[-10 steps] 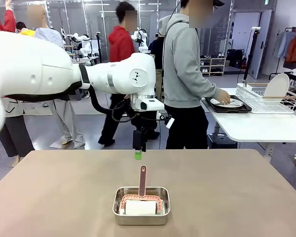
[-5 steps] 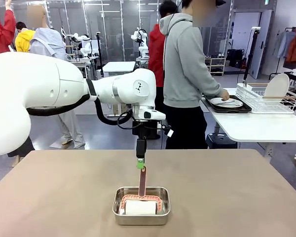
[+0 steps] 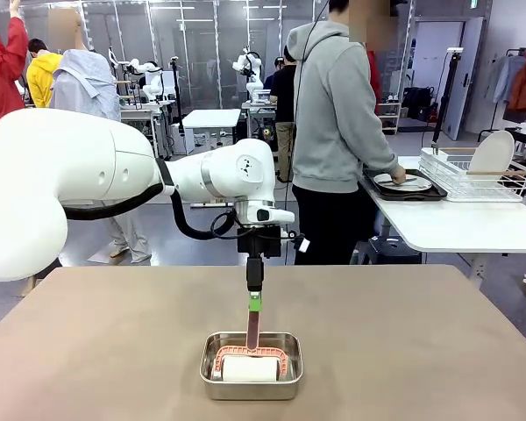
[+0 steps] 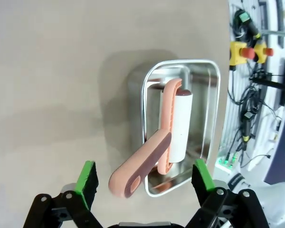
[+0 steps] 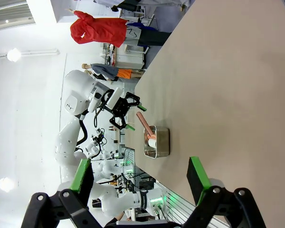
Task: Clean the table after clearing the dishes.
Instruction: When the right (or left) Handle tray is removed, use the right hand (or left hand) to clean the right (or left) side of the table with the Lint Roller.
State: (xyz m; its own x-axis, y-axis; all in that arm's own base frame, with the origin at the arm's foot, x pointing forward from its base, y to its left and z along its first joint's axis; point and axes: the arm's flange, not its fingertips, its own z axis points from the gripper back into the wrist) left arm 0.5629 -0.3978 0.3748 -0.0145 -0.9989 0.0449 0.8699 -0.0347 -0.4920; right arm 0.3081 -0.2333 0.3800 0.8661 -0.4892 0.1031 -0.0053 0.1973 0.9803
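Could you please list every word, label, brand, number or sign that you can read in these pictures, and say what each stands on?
No text is legible.
Left arm's joint: a small dark emblem, no letters readable.
White tag below that arm's wrist: too small to read.
Yellow box with a red button: any label is blurred.
Roller and steel pan: no print visible.
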